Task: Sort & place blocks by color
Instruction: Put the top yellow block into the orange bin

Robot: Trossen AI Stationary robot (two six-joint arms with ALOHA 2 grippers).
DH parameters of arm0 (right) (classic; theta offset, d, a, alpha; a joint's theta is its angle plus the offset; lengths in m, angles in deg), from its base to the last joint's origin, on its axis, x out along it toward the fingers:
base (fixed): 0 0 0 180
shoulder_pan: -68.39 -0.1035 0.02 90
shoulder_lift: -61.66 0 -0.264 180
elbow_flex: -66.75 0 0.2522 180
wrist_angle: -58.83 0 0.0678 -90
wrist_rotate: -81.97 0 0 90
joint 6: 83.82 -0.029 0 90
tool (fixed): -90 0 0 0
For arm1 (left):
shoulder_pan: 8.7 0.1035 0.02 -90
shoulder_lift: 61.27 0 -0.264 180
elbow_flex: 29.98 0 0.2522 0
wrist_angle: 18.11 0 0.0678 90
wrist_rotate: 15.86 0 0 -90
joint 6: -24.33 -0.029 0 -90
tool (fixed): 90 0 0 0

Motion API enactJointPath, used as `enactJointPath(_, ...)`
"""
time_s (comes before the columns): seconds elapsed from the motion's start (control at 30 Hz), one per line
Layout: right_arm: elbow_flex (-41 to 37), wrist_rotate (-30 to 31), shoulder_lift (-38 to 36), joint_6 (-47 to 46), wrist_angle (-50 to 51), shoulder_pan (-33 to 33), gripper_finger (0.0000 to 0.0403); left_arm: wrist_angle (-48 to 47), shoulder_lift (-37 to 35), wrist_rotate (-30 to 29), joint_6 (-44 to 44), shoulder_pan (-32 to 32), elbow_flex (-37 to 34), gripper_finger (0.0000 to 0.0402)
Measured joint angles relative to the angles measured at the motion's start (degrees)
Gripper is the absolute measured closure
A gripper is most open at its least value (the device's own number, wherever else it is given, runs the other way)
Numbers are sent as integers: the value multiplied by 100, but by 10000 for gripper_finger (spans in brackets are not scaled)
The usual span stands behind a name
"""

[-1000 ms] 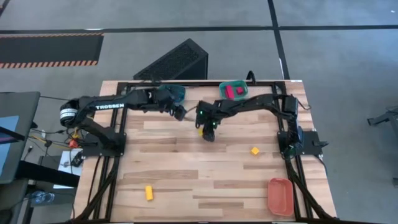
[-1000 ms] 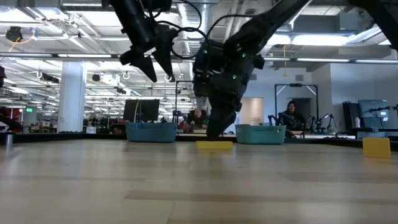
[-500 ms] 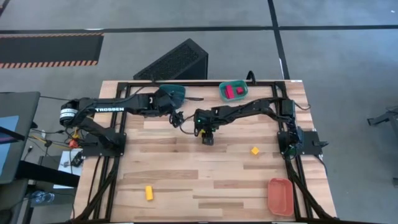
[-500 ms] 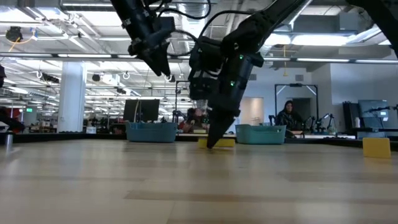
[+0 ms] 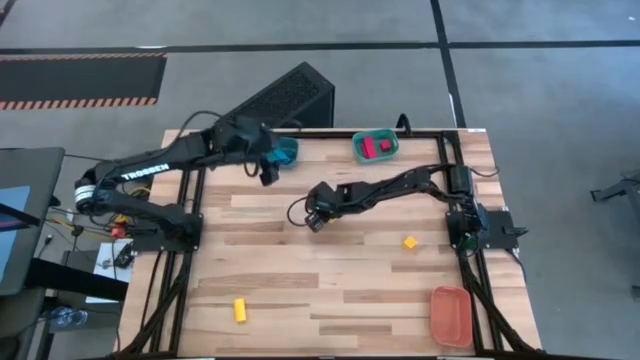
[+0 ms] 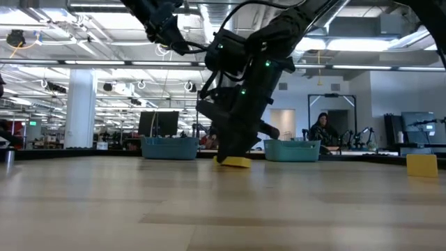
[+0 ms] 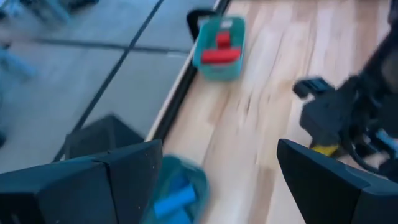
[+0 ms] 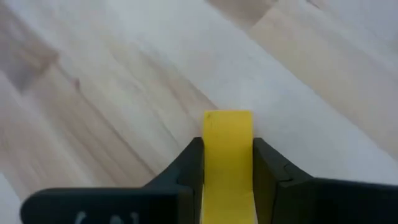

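Mid-table, low and both wrist views | right claw (image 8: 228,165) grips yellow block (image 8: 228,155) | left claw (image 7: 217,186) wide

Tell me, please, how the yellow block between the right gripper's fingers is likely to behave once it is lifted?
The yellow block looks stiff, with flat sides that the right gripper squeezes squarely, so it should probably hold without twisting. It seems small and likely light. Its smooth faces might slip slightly.
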State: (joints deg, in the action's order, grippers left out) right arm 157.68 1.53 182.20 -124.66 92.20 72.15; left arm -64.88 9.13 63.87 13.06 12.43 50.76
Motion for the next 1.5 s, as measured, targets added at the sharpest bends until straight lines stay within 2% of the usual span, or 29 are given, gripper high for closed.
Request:
enactJointPath(0.13,-13,307,-90,-1013,-193,-204,310,398,-3,699,-238,511,0,95)
enactJointPath(0.3,-35,391,-268,-1686,-618,-503,310,47,-122,1350,242,860,0,95)
enactJointPath(0.6,-18,1150,-1059,-1856,-946,-791,310,-66,-613,1648,384,813,0,95)
enactJointPath(0.7,-18,1153,-1414,-1561,-1060,-793,310,-28,-694,1720,274,744,0,95)
enactJointPath(0.83,-7,1157,-2011,-614,-1168,-782,310,-15,-595,1958,199,651,0,95)
enactJointPath(1.07,-16,1171,-3114,654,-341,-793,297,-86,-169,2197,616,283,0,95)
enactJointPath(1.17,-335,1180,-3580,1091,-317,-790,300,99,32,2197,914,17,0,95)
enactJointPath(1.27,-770,1164,-4054,1604,-297,-786,303,643,352,2062,1494,-226,0,95)
enactJointPath(1.37,-1216,1192,-4588,1735,-157,-780,302,1441,861,2024,2344,-360,0,95)
enactJointPath(1.5,-1730,1147,-5324,1757,-119,-783,302,2816,1587,2612,3744,-440,0,95)
